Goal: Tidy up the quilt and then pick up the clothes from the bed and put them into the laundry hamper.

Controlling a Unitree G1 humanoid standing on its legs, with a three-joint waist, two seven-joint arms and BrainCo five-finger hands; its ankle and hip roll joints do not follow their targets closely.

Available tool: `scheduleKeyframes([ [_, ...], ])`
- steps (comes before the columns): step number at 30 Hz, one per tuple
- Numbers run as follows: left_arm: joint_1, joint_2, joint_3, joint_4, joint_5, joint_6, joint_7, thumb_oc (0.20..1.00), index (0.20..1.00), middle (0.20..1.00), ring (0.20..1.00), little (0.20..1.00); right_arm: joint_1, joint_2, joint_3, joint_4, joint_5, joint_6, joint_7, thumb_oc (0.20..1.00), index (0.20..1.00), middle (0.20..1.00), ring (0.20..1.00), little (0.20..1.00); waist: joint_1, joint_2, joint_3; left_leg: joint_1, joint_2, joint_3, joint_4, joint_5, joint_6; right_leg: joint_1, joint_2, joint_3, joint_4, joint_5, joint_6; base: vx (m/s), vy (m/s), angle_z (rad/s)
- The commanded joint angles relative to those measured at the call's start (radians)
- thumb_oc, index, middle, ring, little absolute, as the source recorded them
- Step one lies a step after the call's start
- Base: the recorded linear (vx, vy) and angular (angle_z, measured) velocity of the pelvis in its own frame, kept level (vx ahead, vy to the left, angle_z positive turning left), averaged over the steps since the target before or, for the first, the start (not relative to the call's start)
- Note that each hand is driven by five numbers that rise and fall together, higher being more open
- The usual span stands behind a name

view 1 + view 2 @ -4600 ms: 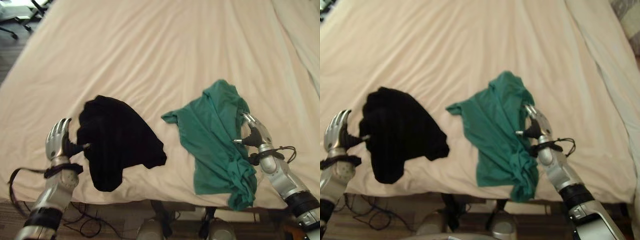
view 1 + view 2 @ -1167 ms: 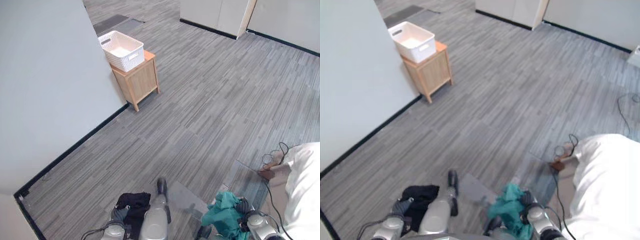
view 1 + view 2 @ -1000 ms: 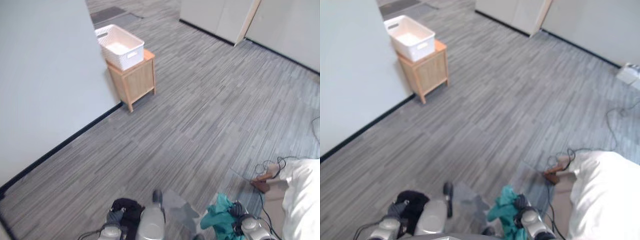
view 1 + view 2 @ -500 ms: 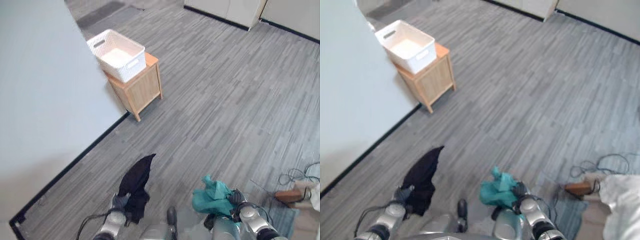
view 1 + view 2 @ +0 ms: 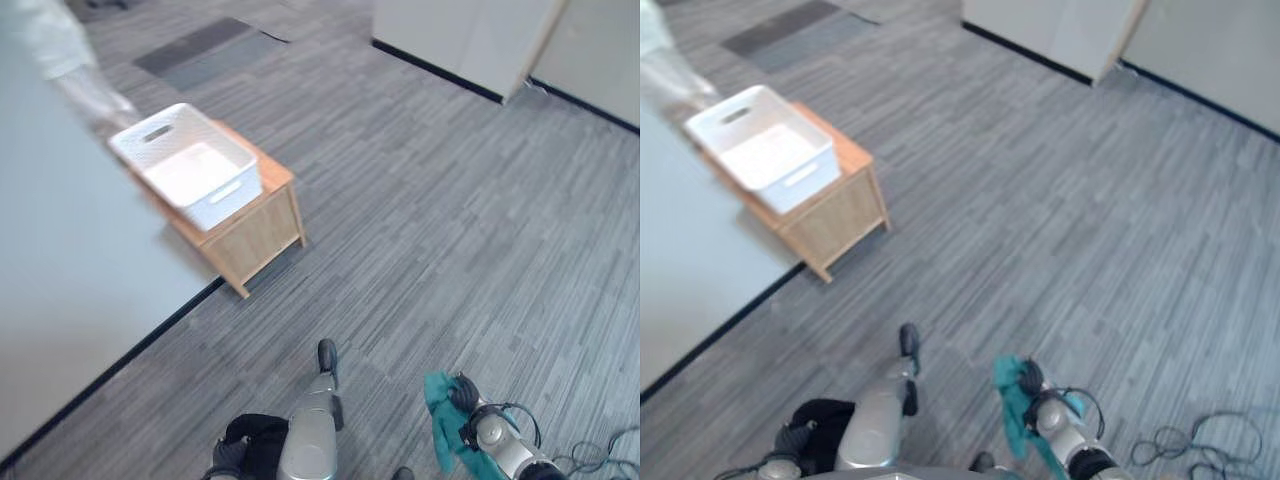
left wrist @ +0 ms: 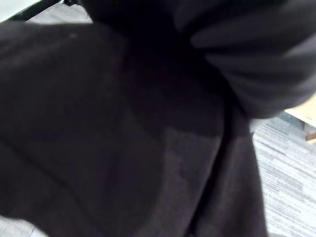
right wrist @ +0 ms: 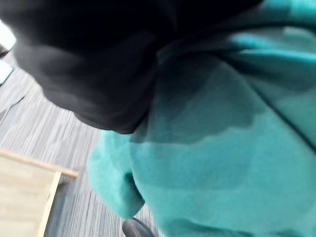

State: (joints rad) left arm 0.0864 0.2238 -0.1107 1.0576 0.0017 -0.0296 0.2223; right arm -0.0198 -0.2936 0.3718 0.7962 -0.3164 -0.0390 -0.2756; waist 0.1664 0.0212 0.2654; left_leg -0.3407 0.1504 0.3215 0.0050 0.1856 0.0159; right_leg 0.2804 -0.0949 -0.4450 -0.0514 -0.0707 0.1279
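Left hand (image 5: 226, 462) grips what we take for the black garment (image 5: 262, 442); our right hand (image 5: 1032, 385) clutches the green shirt (image 5: 1013, 408). White hamper (image 5: 187, 167) sits on the wooden cabinet (image 5: 245, 228), well apart.

The black garment (image 5: 252, 440) is bunched in a dark clump, held low at the left robot hand (image 5: 224, 460) above the grey floor; up close its cloth falls in soft folds. The teal garment (image 5: 439, 420) hangs crumpled from the right robot hand (image 5: 464, 396), a narrow strip drooping down. The hamper (image 5: 187, 165), a white slatted basket with cut-out handles, stands open on a small wooden cabinet (image 5: 243, 226) beside the wall, well apart from both garments.
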Motion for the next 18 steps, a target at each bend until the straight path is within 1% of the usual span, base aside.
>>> scheduleKeyframes([
  [1, -0.087, 0.025, -0.02, 0.017, -0.038, -0.015, 0.069, 0.2, 0.2, 0.2, 0.2, 0.2, 0.053, 0.007, -0.078, -0.044, 0.077, -0.014, -0.034, 0.2, 0.2, 0.2, 0.2, 0.2, -0.052, 0.004, 0.044, 0.13, 0.045, 0.031, 0.021, -0.089, -0.118, -0.088, -0.066, -0.016, 0.019, -0.069, 0.047, 0.35, 0.629, -0.94],
  [2, -0.102, 0.034, -0.017, 0.025, -0.051, -0.012, 0.071, 0.2, 0.2, 0.2, 0.2, 0.2, 0.066, 0.023, -0.085, -0.039, 0.105, -0.015, -0.025, 0.2, 0.2, 0.2, 0.2, 0.2, -0.065, -0.007, 0.049, 0.157, 0.029, 0.05, 0.01, -0.104, -0.105, -0.125, -0.09, -0.01, 0.088, -0.054, 0.053, 0.14, 0.272, -0.58],
  [3, -0.103, 0.035, -0.017, 0.025, -0.051, -0.012, 0.071, 0.2, 0.2, 0.2, 0.2, 0.2, 0.065, 0.023, -0.086, -0.039, 0.105, -0.015, -0.025, 0.2, 0.2, 0.2, 0.2, 0.2, -0.063, -0.009, 0.049, 0.159, 0.028, 0.052, 0.009, -0.104, -0.104, -0.127, -0.093, -0.007, 0.091, -0.056, 0.054, 0.23, 0.447, -0.72],
  [4, -0.108, 0.041, -0.019, 0.017, -0.05, -0.012, 0.082, 0.2, 0.2, 0.2, 0.2, 0.2, 0.114, 0.061, -0.115, -0.031, 0.146, -0.03, -0.043, 0.2, 0.2, 0.2, 0.2, 0.2, -0.089, -0.022, 0.063, 0.221, 0.003, 0.094, 0.008, -0.149, -0.075, -0.218, -0.168, -0.014, 0.283, 0.006, 0.089, 0.16, 0.29, -0.61],
  [5, -0.108, 0.042, -0.019, 0.017, -0.05, -0.012, 0.082, 0.2, 0.2, 0.2, 0.2, 0.2, 0.115, 0.062, -0.115, -0.032, 0.146, -0.03, -0.043, 0.2, 0.2, 0.2, 0.2, 0.2, -0.088, -0.024, 0.063, 0.221, 0.001, 0.096, 0.007, -0.149, -0.074, -0.221, -0.172, -0.012, 0.288, 0.003, 0.09, 0.31, 0.651, -0.8],
  [6, -0.127, 0.048, -0.023, -0.012, -0.085, -0.019, 0.1, 0.2, 0.2, 0.2, 0.2, 0.2, 0.116, 0.071, -0.137, -0.018, 0.197, -0.036, -0.04, 0.2, 0.2, 0.2, 0.2, 0.2, -0.138, -0.011, 0.081, 0.27, -0.017, 0.097, -0.023, -0.162, -0.056, -0.334, -0.167, 0.031, 0.477, 0.043, 0.091, 0.16, 0.37, -0.53],
  [7, -0.127, 0.048, -0.023, -0.012, -0.085, -0.019, 0.1, 0.2, 0.2, 0.2, 0.2, 0.2, 0.116, 0.071, -0.137, -0.018, 0.197, -0.036, -0.04, 0.2, 0.2, 0.2, 0.2, 0.2, -0.136, -0.013, 0.081, 0.271, -0.02, 0.099, -0.024, -0.162, -0.056, -0.338, -0.17, 0.034, 0.482, 0.041, 0.092, 0.24, 0.522, -0.23],
  [8, -0.139, 0.051, -0.035, -0.035, -0.095, -0.024, 0.105, 0.2, 0.2, 0.2, 0.2, 0.2, 0.107, 0.074, -0.146, -0.028, 0.238, -0.046, -0.037, 0.2, 0.2, 0.2, 0.2, 0.2, -0.158, -0.001, 0.089, 0.291, -0.031, 0.088, -0.037, -0.166, -0.052, -0.396, -0.096, 0.066, 0.514, 0.019, 0.075, 0.23, 0.331, 0.27],
  [9, -0.143, 0.045, -0.042, -0.058, -0.108, -0.029, 0.107, 0.2, 0.2, 0.2, 0.2, 0.2, 0.121, 0.072, -0.166, -0.046, 0.267, -0.053, -0.041, 0.2, 0.2, 0.2, 0.2, 0.2, -0.186, 0.004, 0.091, 0.322, -0.072, 0.064, -0.051, -0.175, -0.055, -0.416, -0.033, 0.063, 0.46, -0.026, 0.094, 0.34, 0.394, 0.39],
  [10, -0.142, 0.033, -0.052, -0.059, -0.105, -0.03, 0.102, 0.2, 0.2, 0.2, 0.2, 0.2, 0.133, 0.077, -0.176, -0.064, 0.282, -0.059, -0.051, 0.2, 0.2, 0.2, 0.2, 0.2, -0.199, 0.006, 0.084, 0.331, -0.09, 0.056, -0.047, -0.187, -0.052, -0.387, -0.024, 0.069, 0.407, -0.066, 0.073, 0.26, 0.236, 0.44],
  [11, -0.142, 0.033, -0.052, -0.059, -0.105, -0.03, 0.102, 0.2, 0.2, 0.2, 0.2, 0.2, 0.133, 0.076, -0.176, -0.064, 0.282, -0.059, -0.051, 0.2, 0.2, 0.2, 0.2, 0.2, -0.199, 0.008, 0.083, 0.329, -0.087, 0.055, -0.046, -0.186, -0.053, -0.386, -0.02, 0.068, 0.401, -0.062, 0.071, 0.28, 0.21, 0.55],
  [12, -0.136, 0.014, -0.074, -0.05, -0.105, -0.035, 0.093, 0.2, 0.2, 0.2, 0.2, 0.2, 0.15, 0.085, -0.192, -0.073, 0.323, -0.077, -0.063, 0.2, 0.2, 0.2, 0.2, 0.2, -0.214, 0.01, 0.065, 0.355, -0.113, 0.053, -0.053, -0.207, -0.052, -0.377, 0.006, 0.103, 0.362, -0.083, 0.026, 0.27, 0.22, 0.52],
  [13, -0.135, 0.003, -0.079, -0.054, -0.103, -0.035, 0.082, 0.2, 0.2, 0.2, 0.2, 0.2, 0.157, 0.075, -0.205, -0.08, 0.327, -0.077, -0.066, 0.2, 0.2, 0.2, 0.2, 0.2, -0.227, 0.018, 0.058, 0.36, -0.126, 0.037, -0.051, -0.218, -0.05, -0.401, 0.028, 0.137, 0.345, -0.081, 0.013, 0.39, 0.277, 0.69],
  [14, -0.138, -0.004, -0.081, -0.05, -0.101, -0.036, 0.073, 0.2, 0.2, 0.2, 0.2, 0.2, 0.158, 0.076, -0.217, -0.084, 0.341, -0.074, -0.07, 0.2, 0.2, 0.2, 0.2, 0.2, -0.237, 0.018, 0.05, 0.367, -0.139, 0.034, -0.042, -0.238, -0.048, -0.387, 0.022, 0.143, 0.296, -0.074, 0.011, 0.21, 0.128, 0.56],
  [15, -0.138, -0.004, -0.081, -0.05, -0.101, -0.036, 0.073, 0.2, 0.2, 0.2, 0.2, 0.2, 0.158, 0.076, -0.217, -0.084, 0.341, -0.073, -0.07, 0.2, 0.2, 0.2, 0.2, 0.2, -0.24, 0.019, 0.052, 0.369, -0.138, 0.032, -0.04, -0.239, -0.048, -0.382, 0.023, 0.14, 0.291, -0.072, 0.011, 0.32, 0.106, 0.94],
  [16, -0.126, -0.019, -0.086, -0.036, -0.106, -0.038, 0.066, 0.2, 0.2, 0.2, 0.2, 0.2, 0.179, 0.08, -0.227, -0.088, 0.339, -0.064, -0.073, 0.2, 0.2, 0.2, 0.2, 0.2, -0.253, 0.025, 0.038, 0.397, -0.147, 0.034, -0.029, -0.274, -0.051, -0.363, -0.014, 0.113, 0.197, -0.03, 0.022, 0.32, 0.099, 0.83],
  [17, -0.116, -0.026, -0.093, -0.035, -0.104, -0.038, 0.059, 0.2, 0.2, 0.2, 0.2, 0.2, 0.182, 0.084, -0.225, -0.072, 0.348, -0.062, -0.073, 0.2, 0.2, 0.2, 0.2, 0.2, -0.264, 0.031, 0.033, 0.415, -0.151, 0.025, -0.032, -0.286, -0.048, -0.395, -0.027, 0.107, 0.183, -0.001, 0.028, 0.32, 0.101, 0.74],
  [18, -0.115, -0.026, -0.093, -0.035, -0.104, -0.038, 0.059, 0.2, 0.2, 0.2, 0.2, 0.2, 0.182, 0.083, -0.225, -0.072, 0.348, -0.063, -0.073, 0.2, 0.2, 0.2, 0.2, 0.2, -0.265, 0.032, 0.032, 0.415, -0.15, 0.023, -0.032, -0.287, -0.048, -0.395, -0.027, 0.105, 0.184, -0.002, 0.029, 0.23, 0.067, 0.45],
])
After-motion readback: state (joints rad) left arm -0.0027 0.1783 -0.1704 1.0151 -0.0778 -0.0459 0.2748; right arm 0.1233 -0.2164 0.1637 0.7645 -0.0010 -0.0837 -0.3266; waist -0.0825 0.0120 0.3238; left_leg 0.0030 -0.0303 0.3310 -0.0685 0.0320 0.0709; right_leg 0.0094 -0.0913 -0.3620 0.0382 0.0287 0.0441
